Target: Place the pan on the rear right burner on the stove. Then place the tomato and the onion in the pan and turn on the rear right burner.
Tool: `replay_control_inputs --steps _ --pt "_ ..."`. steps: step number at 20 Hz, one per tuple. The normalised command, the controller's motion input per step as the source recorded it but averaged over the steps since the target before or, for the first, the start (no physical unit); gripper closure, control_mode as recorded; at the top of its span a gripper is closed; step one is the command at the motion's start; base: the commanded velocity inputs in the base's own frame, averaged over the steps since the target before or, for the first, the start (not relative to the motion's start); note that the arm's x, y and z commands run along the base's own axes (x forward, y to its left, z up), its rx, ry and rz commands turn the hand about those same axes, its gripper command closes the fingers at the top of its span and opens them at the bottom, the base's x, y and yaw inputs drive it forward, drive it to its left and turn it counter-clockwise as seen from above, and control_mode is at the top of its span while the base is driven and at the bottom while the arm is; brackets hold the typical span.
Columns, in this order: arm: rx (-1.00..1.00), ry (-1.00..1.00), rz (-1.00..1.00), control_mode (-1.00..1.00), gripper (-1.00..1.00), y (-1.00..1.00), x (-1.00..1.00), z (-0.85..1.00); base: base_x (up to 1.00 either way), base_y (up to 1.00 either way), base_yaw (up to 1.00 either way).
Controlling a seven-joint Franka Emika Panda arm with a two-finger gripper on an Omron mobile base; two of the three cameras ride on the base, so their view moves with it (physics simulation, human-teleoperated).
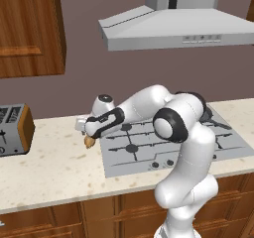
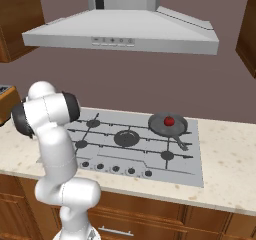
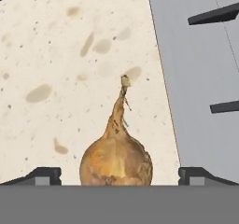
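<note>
Nearest the hand camera, the onion (image 3: 116, 160) sits low in the centre of the hand view, its dry stem pointing up the frame, with the two dark fingertips (image 3: 44, 175) standing wide to either side of the bulb and clear gaps between; the gripper (image 3: 119, 176) is spread around it, not yet pinching. In the left base view the gripper (image 1: 87, 133) hangs at centre-left of the frame, just off the left edge of the stove (image 1: 233, 145), with the onion (image 1: 90, 142) showing as a tan spot beneath it on the speckled counter (image 1: 49, 167). In the right base view the pan (image 2: 168, 124) rests at the upper right of the cooktop, over what I judge to be the rear right burner, and the tomato (image 2: 169, 120) already lies inside it. So the pan and tomato steps look done, and the onion grasp is in hand. The risks I see: the bulb is round and smooth, so fingers closing off-centre could squeeze it out sideways or set it rolling along the counter; a grip on the tapering upper part might slip during the long carry across the stove; and a careless release could knock the tomato or drop the onion outside the pan's low sides.
</note>
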Motion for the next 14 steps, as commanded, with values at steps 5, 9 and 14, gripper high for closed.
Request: replay_control_inputs --steps 5,9,14 --pt "0.00 0.02 0.00 -1.00 -1.00 0.16 0.13 -0.13 0.00 0.00 0.00" --pt "0.00 0.03 0.00 -1.00 -1.00 0.16 0.00 -0.16 0.00 0.00 0.00" --pt "0.00 0.01 0.00 -1.00 -1.00 0.02 -0.02 -0.06 0.00 0.00 0.00"
